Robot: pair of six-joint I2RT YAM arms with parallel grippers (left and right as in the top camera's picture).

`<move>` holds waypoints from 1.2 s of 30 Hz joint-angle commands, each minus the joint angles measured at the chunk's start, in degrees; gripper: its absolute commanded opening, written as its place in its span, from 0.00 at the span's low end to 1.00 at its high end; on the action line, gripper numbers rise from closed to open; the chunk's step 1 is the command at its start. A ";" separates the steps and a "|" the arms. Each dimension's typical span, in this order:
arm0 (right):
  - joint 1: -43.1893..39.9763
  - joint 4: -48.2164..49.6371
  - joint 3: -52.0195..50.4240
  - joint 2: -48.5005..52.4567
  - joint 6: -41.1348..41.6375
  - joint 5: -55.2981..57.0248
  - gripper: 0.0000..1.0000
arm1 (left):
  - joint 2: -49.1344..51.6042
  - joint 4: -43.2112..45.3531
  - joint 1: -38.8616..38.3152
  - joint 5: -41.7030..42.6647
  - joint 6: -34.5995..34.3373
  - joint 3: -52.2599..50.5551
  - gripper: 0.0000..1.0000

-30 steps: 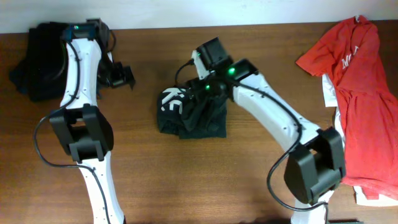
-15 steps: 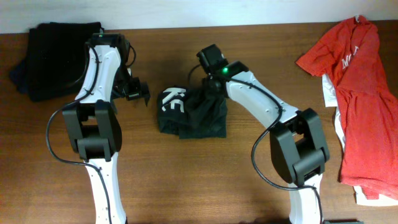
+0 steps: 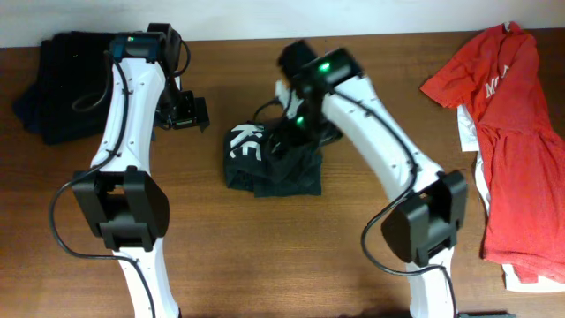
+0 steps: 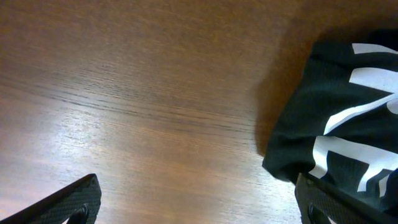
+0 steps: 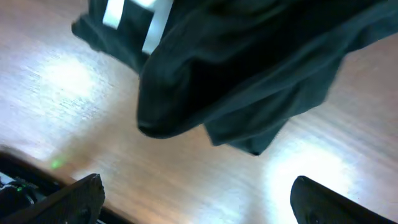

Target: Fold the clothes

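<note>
The dark charcoal T-shirt (image 3: 281,170) lies folded into a small bundle at the table's middle, white letters "KE" (image 3: 245,147) on its left end. My left gripper (image 3: 187,113) is open and empty, high over bare wood just left of the shirt. In the left wrist view the shirt (image 4: 348,112) lies at the right, by the right finger of my left gripper (image 4: 199,202). My right gripper (image 3: 298,124) is open and empty, above the shirt's back edge. In the right wrist view the shirt (image 5: 249,74) lies ahead of my right gripper (image 5: 199,199), clear of its fingers.
A black folded garment (image 3: 57,84) lies at the back left corner. A red T-shirt (image 3: 512,132) with white lettering is spread along the right edge over a white cloth (image 3: 466,134). Bare brown wood (image 3: 282,256) lies in front of the folded shirt.
My right gripper has opened wider and is still above the shirt's back edge. My left gripper swung toward the shirt, then drew back a little. The shirt has kept its place.
</note>
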 commanded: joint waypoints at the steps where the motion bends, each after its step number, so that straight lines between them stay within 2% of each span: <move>1: 3.87 5.14 -4.26 -0.20 2.36 3.34 0.99 | 0.02 0.70 -0.35 -0.46 -0.57 -0.11 0.99; 4: 6.82 12.31 -9.84 -0.20 2.82 3.85 0.99 | 0.02 0.59 -0.31 -0.46 -0.52 -0.11 0.99; 6: 6.71 16.63 -13.11 -0.20 6.78 7.50 0.99 | 0.02 0.42 -0.31 -0.46 -0.52 -0.11 0.99; 7: 6.49 18.67 -14.53 -0.20 6.93 8.07 0.95 | 0.02 0.42 -0.31 -0.46 -0.52 -0.11 0.99; 10: 5.90 21.81 -16.11 -0.20 8.76 13.97 0.60 | 0.02 0.20 -0.31 -0.46 -0.52 -0.11 0.99; 12: 5.27 22.01 -16.11 -0.20 9.53 16.44 0.24 | 0.02 -0.04 -0.31 -0.46 -0.52 -0.11 0.99; 13: 4.81 21.73 -16.11 -0.20 9.73 16.46 0.09 | 0.02 0.00 -0.31 -0.46 -0.52 -0.11 0.99; 14: 4.09 20.31 -15.91 -0.22 9.90 16.46 0.04 | 0.02 0.00 -0.33 -0.46 -0.55 -0.11 0.99; 16: 2.93 13.60 -12.57 -0.33 9.92 16.41 0.04 | 0.02 0.00 -0.33 -0.46 -0.52 -0.11 0.99; 18: 0.96 3.30 -8.20 -0.33 9.29 16.46 0.04 | 0.02 0.02 -0.31 -0.46 -0.55 -0.11 0.99; 20: -0.35 0.52 -9.18 -0.09 7.89 16.70 0.04 | 0.02 -0.04 -0.35 -0.44 -0.55 -0.11 0.99; 26: -1.49 6.08 -24.30 -0.09 9.90 12.22 0.07 | 0.02 -1.18 -0.37 1.29 -0.31 -0.11 0.99; 27: -1.46 6.12 -25.99 -0.09 9.90 11.91 0.40 | 0.02 -1.14 -0.37 1.29 -0.31 -0.11 0.99; 28: -1.73 4.63 -26.21 -0.09 9.90 12.37 0.68 | 0.02 -1.09 -0.37 1.29 -0.31 -0.11 0.99; 30: -3.30 1.51 -24.87 -0.46 9.92 13.11 0.69 | 0.02 -1.14 -0.37 1.27 -0.31 -0.11 0.99; 32: -7.21 -5.55 -18.29 -0.66 10.95 17.18 0.80 | 0.02 -1.11 -0.37 1.27 -0.31 -0.11 0.99; 34: -10.49 -7.21 -11.74 -0.81 9.70 17.07 0.88 | 0.02 -1.03 -0.37 1.29 -0.33 -0.11 0.99; 35: -12.09 -6.78 -8.92 -0.81 9.20 16.85 1.00 | 0.02 -1.03 -0.37 1.27 -0.33 -0.11 0.99; 36: -13.20 -5.16 -7.82 -0.81 9.18 16.15 0.99 | 0.02 -0.79 -0.37 1.27 -0.33 -0.11 0.99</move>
